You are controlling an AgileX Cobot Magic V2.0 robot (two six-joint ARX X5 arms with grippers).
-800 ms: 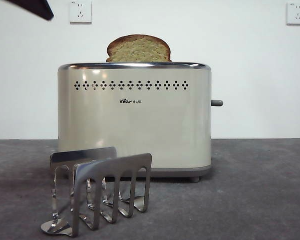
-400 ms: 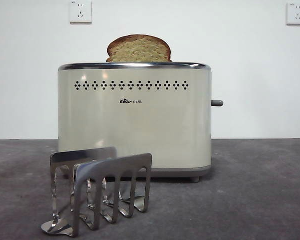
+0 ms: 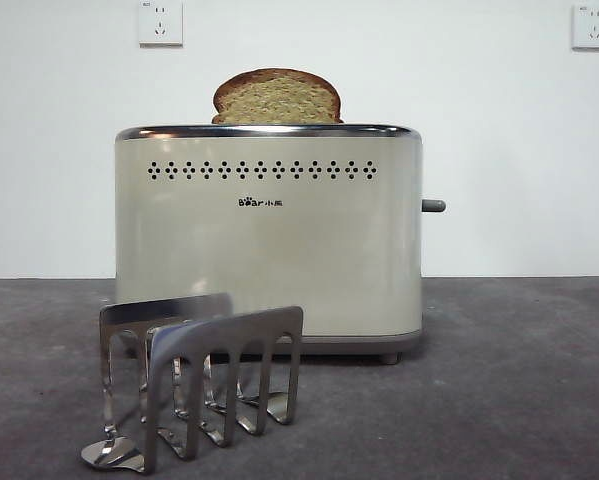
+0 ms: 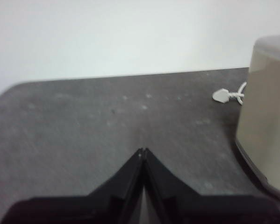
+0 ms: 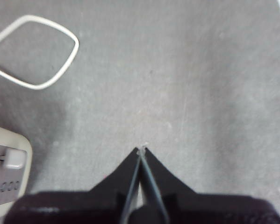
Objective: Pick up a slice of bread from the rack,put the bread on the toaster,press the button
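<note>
Gone from the front view was the black arm tip that had hung at the top left corner 1 second earlier; nothing else had shifted, and both arms were out of that view

Largest first: the toaster stood mid-table toward the back edge, its long cream side facing the front camera. Its end also showed in the left wrist view, with the white plug and cord lying behind it on the table. The slice of bread stood upright in the toaster's top, only its domed crust and upper crumb above the chrome rim, so the pick-up and the placing looked done. The rack sat in front of the toaster near the table's front edge, with no slice between its dividers

The button stuck out of the toaster's narrow side, high up and seemingly not pushed down, with no gripper near it in the front view; pressing it looked like the 1 step left

The left gripper hovered over bare table beside the toaster, jaws pressed together and holding nothing. The right gripper was likewise clenched and empty, over the table near the toaster's end and a loop of white cord
</note>
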